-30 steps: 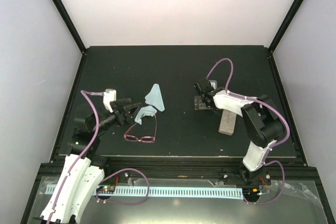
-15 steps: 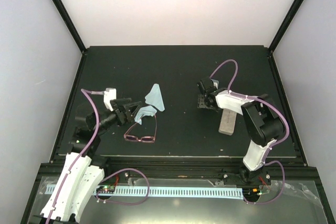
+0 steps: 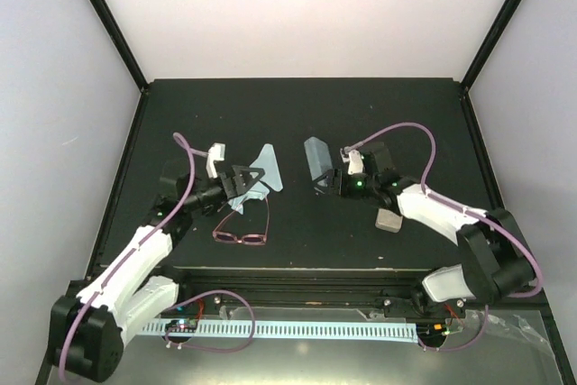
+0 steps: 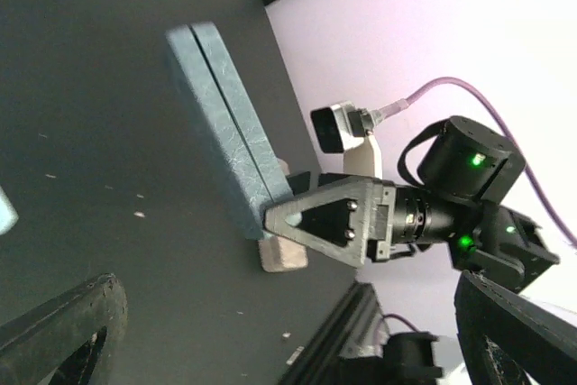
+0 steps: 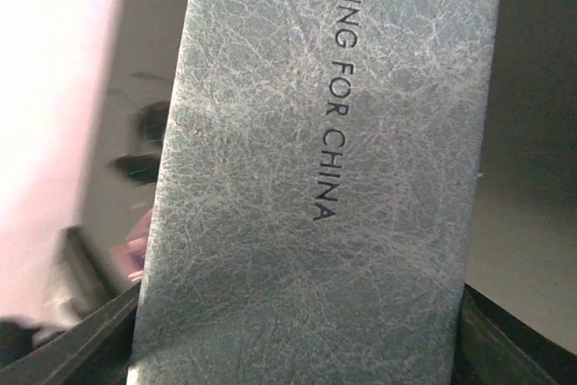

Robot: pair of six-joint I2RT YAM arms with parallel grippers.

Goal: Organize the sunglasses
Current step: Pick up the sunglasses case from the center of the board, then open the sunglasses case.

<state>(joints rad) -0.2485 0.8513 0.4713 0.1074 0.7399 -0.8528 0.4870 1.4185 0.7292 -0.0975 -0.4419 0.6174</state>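
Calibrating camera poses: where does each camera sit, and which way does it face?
Top external: above and behind the bases, looking down at the table; left arm and right arm show.
Left wrist: on the left arm, facing the right end effector gripping the blue-grey case; own fingers low.
Right wrist: close against that case; own fingers at bottom corners.
Shared: the case, in all three.

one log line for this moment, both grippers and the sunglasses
left gripper: open, over blue cloth | right gripper: shut on blue-grey case | pink-maroon sunglasses: not held
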